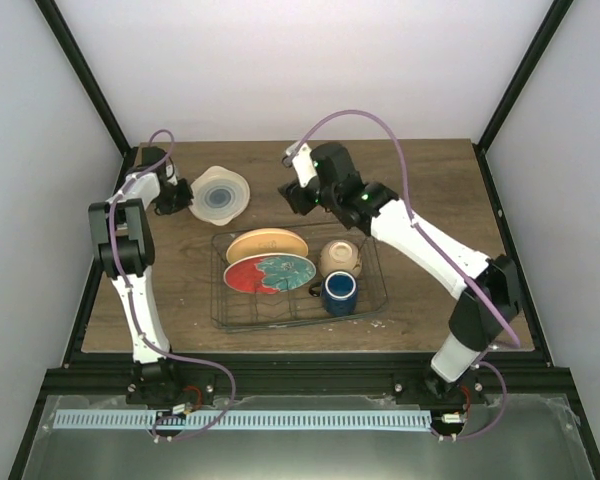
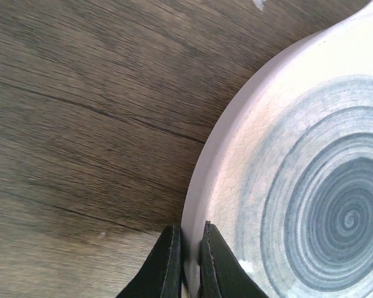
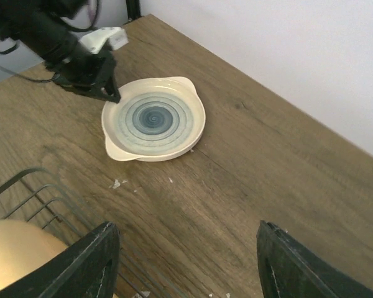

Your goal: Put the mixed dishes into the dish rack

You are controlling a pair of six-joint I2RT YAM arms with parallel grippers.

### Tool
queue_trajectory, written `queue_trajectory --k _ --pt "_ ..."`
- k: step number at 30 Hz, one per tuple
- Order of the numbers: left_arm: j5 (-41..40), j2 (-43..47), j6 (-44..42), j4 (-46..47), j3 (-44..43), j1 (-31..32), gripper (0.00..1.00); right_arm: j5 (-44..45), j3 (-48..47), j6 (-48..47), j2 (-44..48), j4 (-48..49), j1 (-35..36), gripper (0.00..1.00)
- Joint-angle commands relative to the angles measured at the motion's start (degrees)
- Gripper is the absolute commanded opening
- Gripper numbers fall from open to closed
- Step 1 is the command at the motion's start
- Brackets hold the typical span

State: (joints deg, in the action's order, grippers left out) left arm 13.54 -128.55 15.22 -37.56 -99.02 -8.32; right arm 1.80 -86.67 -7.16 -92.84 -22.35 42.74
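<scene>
Pinching the rim of the white plate (image 2: 311,186), my left gripper (image 2: 189,248) is clamped down: one finger sits on the outside of the rim and the other just inside it, with only the thin edge between them. The plate, white with a blue-green spiral in its centre, lies on the table (image 1: 430,180) near the far-left corner, and as far as I can tell it rests flat on the wood. I hold it at the side that faces the table's left edge. From my right wrist I see that same grip from across the table, the dark fingers on the plate's rim.

My right gripper (image 3: 189,261) hangs above bare wood toward the far edge, to the right of the plate and beyond the rack (image 1: 375,300). Its jaws stand wide apart with nothing between them and nothing touching them. A few pale flecks (image 3: 115,183) lie on the wood between the plate and the rack's far-left corner.

The rack sits in the middle of the table, its far-left corner close to the white plate. Four dishes are inside it. The orange plate (image 1: 267,244) is at the rack's far-left part, and the red plate (image 1: 268,273) is just nearer than it, the two overlapping. The bowl (image 1: 340,258) is toward the far-right part of the rack. The mug (image 1: 339,292) stands upright just beside the bowl, toward the rack's near edge.
</scene>
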Motion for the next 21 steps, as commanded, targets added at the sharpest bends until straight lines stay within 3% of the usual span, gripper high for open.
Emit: queue_trajectory --k 1,5,9,13,21 --pt "9.1 0.3 1.3 0.9 2.9 0.2 0.0 -13.9 -5.2 11.5 -5.8 -2.7 -8.8 0.61" --pt "12.9 1.7 1.9 2.0 3.0 -0.2 0.0 -25.8 -11.6 16.4 -14.0 -4.6 -14.8 0.63" --pt "16.5 3.0 2.8 3.6 3.6 -0.4 0.0 -32.5 -22.7 16.1 -23.6 -9.6 -15.8 0.72" --pt "18.3 4.0 4.1 5.5 4.7 -0.6 0.0 -38.0 -32.8 17.2 -31.7 -13.4 -16.1 0.73" --pt "20.6 6.0 6.1 8.4 5.5 -0.4 0.0 -46.9 -37.4 22.0 -39.9 -9.3 -17.2 0.75"
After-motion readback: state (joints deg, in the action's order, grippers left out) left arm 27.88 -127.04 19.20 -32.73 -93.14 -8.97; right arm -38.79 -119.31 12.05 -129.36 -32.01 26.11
